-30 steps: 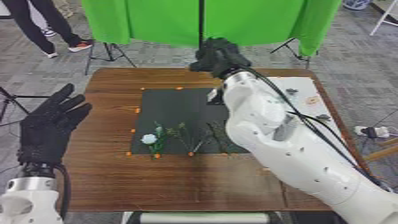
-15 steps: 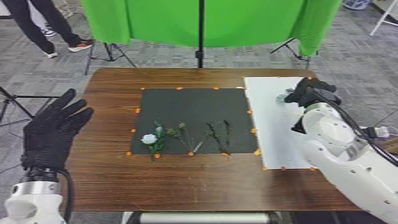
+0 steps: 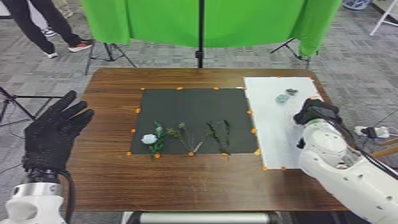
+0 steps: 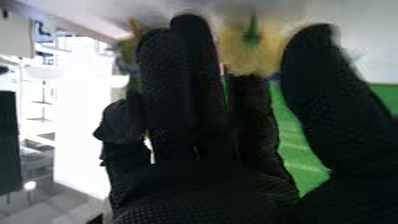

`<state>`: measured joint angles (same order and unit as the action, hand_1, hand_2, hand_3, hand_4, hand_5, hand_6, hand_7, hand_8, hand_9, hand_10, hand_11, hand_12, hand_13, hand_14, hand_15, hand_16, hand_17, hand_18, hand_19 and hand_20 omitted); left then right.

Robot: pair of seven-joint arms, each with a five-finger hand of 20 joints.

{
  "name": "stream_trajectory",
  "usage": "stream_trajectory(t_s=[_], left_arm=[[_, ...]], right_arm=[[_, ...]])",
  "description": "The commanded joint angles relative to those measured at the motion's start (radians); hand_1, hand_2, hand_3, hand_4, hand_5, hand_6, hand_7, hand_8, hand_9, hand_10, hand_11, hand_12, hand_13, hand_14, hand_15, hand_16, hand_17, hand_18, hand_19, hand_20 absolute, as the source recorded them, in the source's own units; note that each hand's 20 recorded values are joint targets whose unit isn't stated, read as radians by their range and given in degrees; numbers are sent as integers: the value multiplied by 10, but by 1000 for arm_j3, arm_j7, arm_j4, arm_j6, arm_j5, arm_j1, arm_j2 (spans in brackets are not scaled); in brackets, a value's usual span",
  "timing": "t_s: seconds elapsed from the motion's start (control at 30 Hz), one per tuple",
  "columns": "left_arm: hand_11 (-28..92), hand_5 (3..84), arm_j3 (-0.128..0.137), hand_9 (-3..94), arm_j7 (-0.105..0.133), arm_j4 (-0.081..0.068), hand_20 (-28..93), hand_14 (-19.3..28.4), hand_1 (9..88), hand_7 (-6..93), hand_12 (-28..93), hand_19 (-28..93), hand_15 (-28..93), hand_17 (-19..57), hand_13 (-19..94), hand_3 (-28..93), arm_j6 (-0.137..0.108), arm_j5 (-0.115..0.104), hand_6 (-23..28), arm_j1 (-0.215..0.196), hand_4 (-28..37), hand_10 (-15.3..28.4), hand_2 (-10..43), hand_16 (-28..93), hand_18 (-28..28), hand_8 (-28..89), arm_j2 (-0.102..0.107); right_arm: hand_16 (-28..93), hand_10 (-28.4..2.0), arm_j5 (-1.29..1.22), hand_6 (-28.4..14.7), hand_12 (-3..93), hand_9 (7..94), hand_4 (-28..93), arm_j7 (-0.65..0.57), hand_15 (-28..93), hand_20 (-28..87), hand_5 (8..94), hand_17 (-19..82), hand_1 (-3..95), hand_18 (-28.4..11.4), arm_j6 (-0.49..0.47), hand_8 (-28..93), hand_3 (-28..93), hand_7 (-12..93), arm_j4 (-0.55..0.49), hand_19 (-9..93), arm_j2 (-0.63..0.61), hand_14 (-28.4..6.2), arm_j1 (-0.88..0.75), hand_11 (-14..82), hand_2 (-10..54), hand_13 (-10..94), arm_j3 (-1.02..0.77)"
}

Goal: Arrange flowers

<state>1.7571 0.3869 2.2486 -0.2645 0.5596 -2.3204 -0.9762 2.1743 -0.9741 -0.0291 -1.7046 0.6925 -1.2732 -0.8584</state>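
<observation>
Flowers [image 3: 149,139]: apart from one another; a white one lies near the near-left corner of the dark mat [image 3: 191,107], sprigs [image 3: 188,139] and dark stems [image 3: 218,136] farther right along its near edge.
Right robot hand [image 3: 317,111]: has swung from beyond the mat's far edge to the right edge of the white sheet [image 3: 275,130], and in the last half second has drawn a little nearer; fingers extended, thumb apart, nothing visibly pinched.
Blossoms on the sheet: a pale blue-green one [image 3: 282,98] and a darker one [image 3: 291,92] rest toward its far edge, more exposed now that the hand has shifted.
Yellow flower [image 4: 249,45]: blurred beyond the fingertips in the wrist view; touching or apart, I cannot tell.
Meaning for the task: probably lining up to pick a bloom from the sheet; the arrangement seems barely begun.
Left robot hand [image 3: 55,130]: raised beside the worktop [image 3: 222,185], fingers spread, apparently waiting.
Textures: knobbly, ribbed black glove fabric; glossy brown wood grain; matt dark mat; smooth white sheet.
Shapes: rounded white petals, thin straggling stems, leafy green beside the white bloom.
Risk: bulky gloved fingers could crush or nudge small blossoms.
</observation>
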Motion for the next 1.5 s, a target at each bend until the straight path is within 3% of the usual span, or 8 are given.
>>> stream_trajectory(t_s=[0.03, 0.33, 0.53, 0.73, 0.77, 0.93, 1.07, 1.5], left_arm=[[279, 407, -1, 353, -14, -4, 150, 273, 245, 124, 115, 538, 546, -95, 255, 802, 4, 2, 113, -14, -238, 206, 71, -88, 254, -88, -16], [279, 408, 10, 353, -13, 8, 150, 273, 246, 123, 115, 539, 546, -95, 255, 801, 4, 9, 113, -24, -240, 207, 71, -88, 254, -88, -2], [279, 407, 7, 353, -10, 14, 152, 274, 245, 123, 115, 542, 546, -94, 255, 800, 2, 11, 112, -15, -239, 206, 72, -88, 255, -87, 5], [272, 407, 1, 355, -30, 10, 162, 274, 247, 119, 116, 552, 541, -89, 258, 796, 10, 23, 111, 40, -236, 206, 72, -86, 258, -86, 30], [272, 407, -9, 355, -22, 2, 164, 273, 247, 119, 116, 553, 541, -89, 258, 795, 14, 21, 111, 63, -237, 206, 72, -85, 259, -86, 42], [272, 407, -43, 355, -74, -30, 169, 273, 247, 119, 117, 556, 540, -88, 258, 795, 52, 43, 111, 180, -236, 205, 71, -85, 260, -86, 59], [272, 407, -81, 356, -69, -53, 172, 273, 247, 119, 117, 556, 540, -87, 258, 796, 61, 42, 111, 254, -235, 205, 71, -84, 260, -86, 85], [272, 408, -107, 356, -72, -70, 177, 273, 248, 118, 118, 552, 539, -87, 258, 796, 78, 42, 111, 281, -236, 206, 71, -84, 259, -85, 74]], right_arm=[[172, -71, 106, 32, 311, 911, -283, -32, 693, 568, 842, 300, 550, -236, 128, 1, 664, 166, 42, 932, -15, -61, 13, 128, -95, 739, 93], [195, -63, 185, 33, 266, 937, -283, 51, 691, 614, 918, 362, 592, -230, 241, 15, 649, 155, -75, 932, 6, -49, 36, 249, -95, 814, 83], [200, -65, 207, 28, 266, 937, -283, 240, 696, 620, 918, 360, 580, -232, 228, 24, 670, 154, -60, 932, 255, -54, 238, 256, -95, 812, 239], [207, -66, 250, 26, 269, 937, -283, 415, 715, 631, 910, 347, 569, -228, 183, 32, 685, 151, 125, 932, 594, -59, 354, 263, -95, 794, 335], [207, -65, 245, 26, 273, 937, -283, 425, 717, 633, 910, 346, 564, -227, 187, 32, 692, 151, 161, 932, 623, -59, 398, 264, -95, 792, 374], [208, -65, 185, 34, 283, 937, -283, 358, 735, 637, 901, 335, 554, -224, 195, 31, 695, 152, 269, 932, 701, -64, 520, 268, -95, 774, 512], [206, -66, 114, 38, 287, 937, -283, 274, 745, 636, 894, 327, 546, -221, 204, 25, 691, 152, 301, 932, 695, -65, 606, 271, -95, 761, 645], [189, -73, 140, 45, 266, 905, -283, 269, 772, 628, 858, 308, 547, -219, 56, -4, 620, 142, 340, 932, 714, -72, 572, 334, -95, 728, 645]])
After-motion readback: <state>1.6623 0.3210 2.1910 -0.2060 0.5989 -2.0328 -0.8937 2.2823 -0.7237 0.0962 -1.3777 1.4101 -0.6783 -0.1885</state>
